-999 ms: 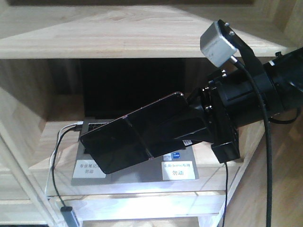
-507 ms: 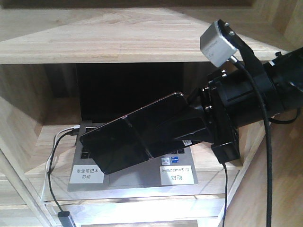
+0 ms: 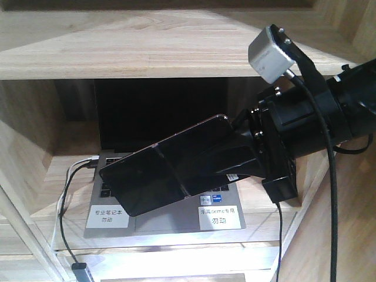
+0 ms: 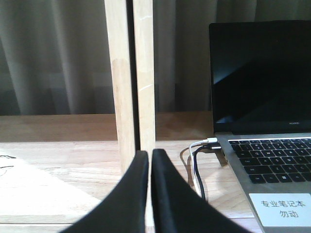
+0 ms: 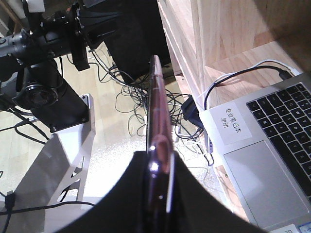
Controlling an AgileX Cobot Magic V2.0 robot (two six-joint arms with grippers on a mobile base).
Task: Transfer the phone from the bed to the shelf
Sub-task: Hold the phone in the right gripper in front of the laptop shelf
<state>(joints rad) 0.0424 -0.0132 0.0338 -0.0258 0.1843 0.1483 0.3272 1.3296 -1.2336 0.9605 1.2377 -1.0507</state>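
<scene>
The phone (image 3: 158, 176), glossy black with a rose-gold rim, hangs tilted in the air in front of the shelf's (image 3: 147, 53) lower compartment, above the laptop. My right gripper (image 3: 226, 158) is shut on its right end. In the right wrist view the phone (image 5: 155, 107) shows edge-on, clamped between the right gripper's (image 5: 159, 155) black fingers. My left gripper (image 4: 149, 154) is shut with nothing in it, pointing at a pale wooden upright (image 4: 129, 73) of the shelf. The bed is out of view.
An open grey laptop (image 3: 164, 111) with white labels fills the compartment, also visible as the laptop (image 4: 262, 73) and the laptop (image 5: 272, 145). Charging cables (image 3: 67, 188) hang off its left side. Tangled floor cables (image 5: 131, 97) and a stand (image 5: 48, 102) lie below.
The shelf and laptop have slid slightly down in the front view. The phone and right gripper keep the same place in the frame, grip unchanged.
</scene>
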